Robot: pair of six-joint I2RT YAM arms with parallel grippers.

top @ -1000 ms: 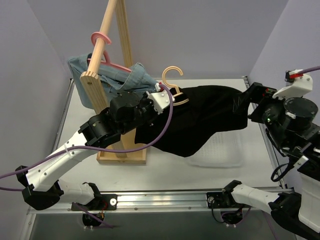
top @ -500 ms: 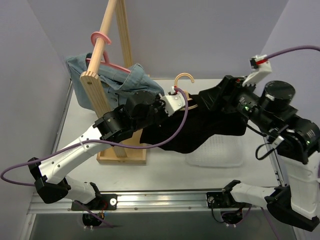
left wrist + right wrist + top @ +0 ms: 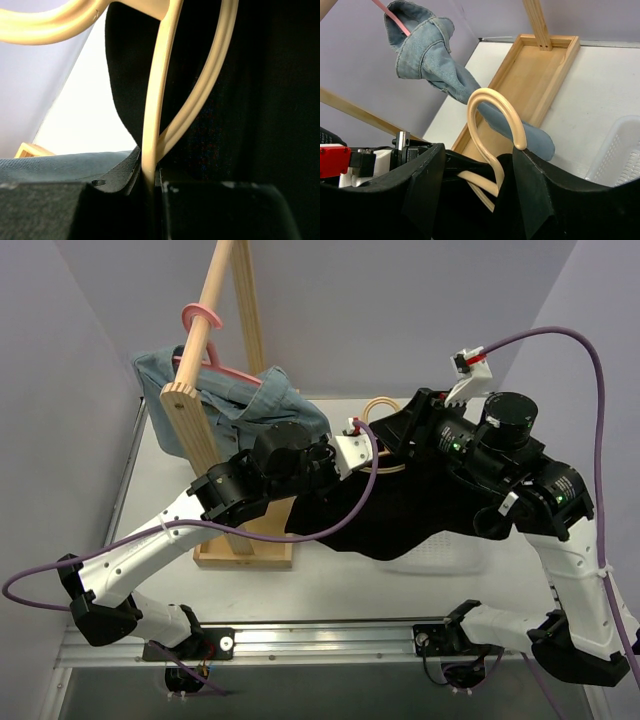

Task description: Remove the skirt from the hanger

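The left fingers (image 3: pixel 75 210) are pressed together on the lower stem of a cream plastic hanger (image 3: pixel 160 100); the thin plastic is pinched in the seam between them. The black skirt (image 3: pixel 270 100) fills the space just behind and to the right. The left arm reaches from its base diagonally across the front of the wooden rack (image 3: pixel 195 420), with a purple cable looping beneath it.

The right fingers (image 3: pixel 420 195) are about half open, one on either side of the hanger's neck, and its curved hook rises in the gap between them. The right arm arches high over the tabletop (image 3: pixel 330 580), with its wrist bent back toward the left arm.

Behind the hook, a denim garment (image 3: pixel 240 390) hangs on a pink hanger (image 3: pixel 205 320) from the rack's pole, close to both wrists.

The skirt (image 3: pixel 400 515) is on the cream hanger, drooping below both sets of fingers and partly covering a white basket (image 3: pixel 450 552).
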